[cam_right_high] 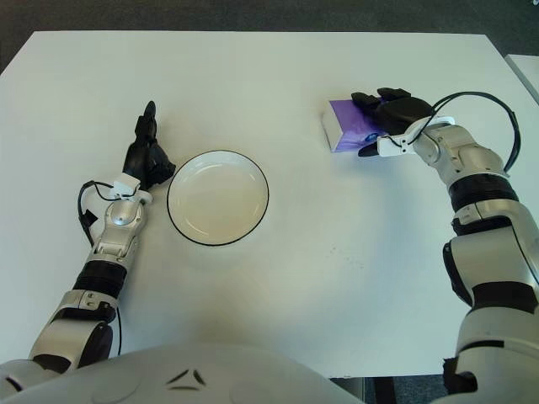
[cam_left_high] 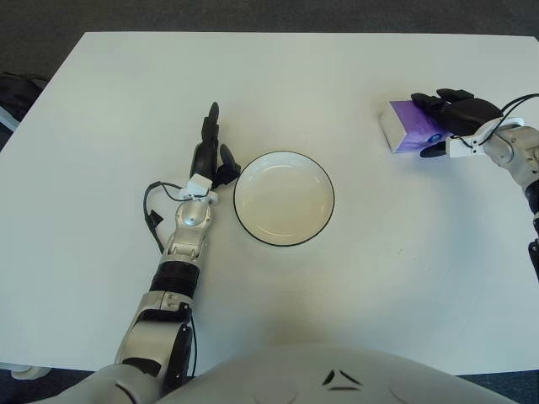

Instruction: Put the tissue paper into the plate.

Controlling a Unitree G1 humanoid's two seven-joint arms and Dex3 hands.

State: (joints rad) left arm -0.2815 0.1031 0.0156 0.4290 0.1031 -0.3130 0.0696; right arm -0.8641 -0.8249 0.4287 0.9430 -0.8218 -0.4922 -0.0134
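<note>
Left hand of mine lies idle, fingers straight and holding nothing, just left of the plate. Farther out, my right hand drapes over the purple tissue pack (fingers curled on it, grip unconfirmed). I should clamp firmly before lifting. No readable writing.
</note>
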